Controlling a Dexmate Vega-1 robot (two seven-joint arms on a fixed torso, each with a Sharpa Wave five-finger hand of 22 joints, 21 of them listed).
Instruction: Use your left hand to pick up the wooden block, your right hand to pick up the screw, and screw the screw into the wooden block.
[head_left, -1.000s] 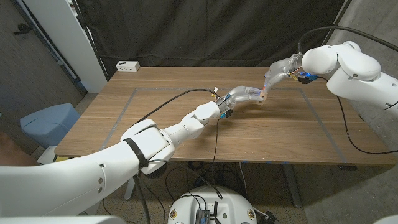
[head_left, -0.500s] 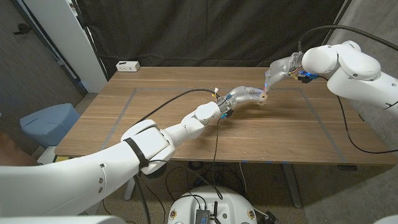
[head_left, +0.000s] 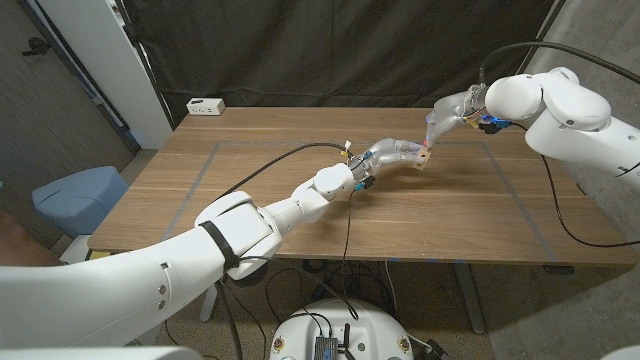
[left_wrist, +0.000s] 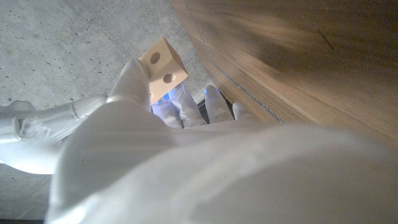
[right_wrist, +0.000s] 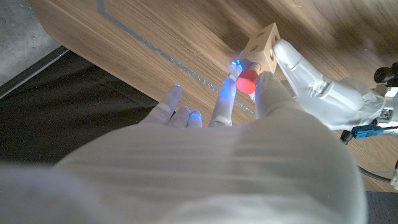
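Left robot hand (head_left: 398, 152) grasps the block (right_wrist: 262, 45) above the table (head_left: 285, 185). Right robot hand (head_left: 440, 122) pinches the red-headed screw (right_wrist: 246, 80), its tip against the block's face.

No legible text, labels, brand marks, numbers or signs in any view. The small white box (head_left: 205, 106) at the counter's (head_left: 300, 220) far corner, well away from the fingers, carries dark marks too small to read.

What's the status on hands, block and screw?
Left hand holds block above the table. Right hand pinches red-headed screw, tip at the block's face. Nothing in the way.
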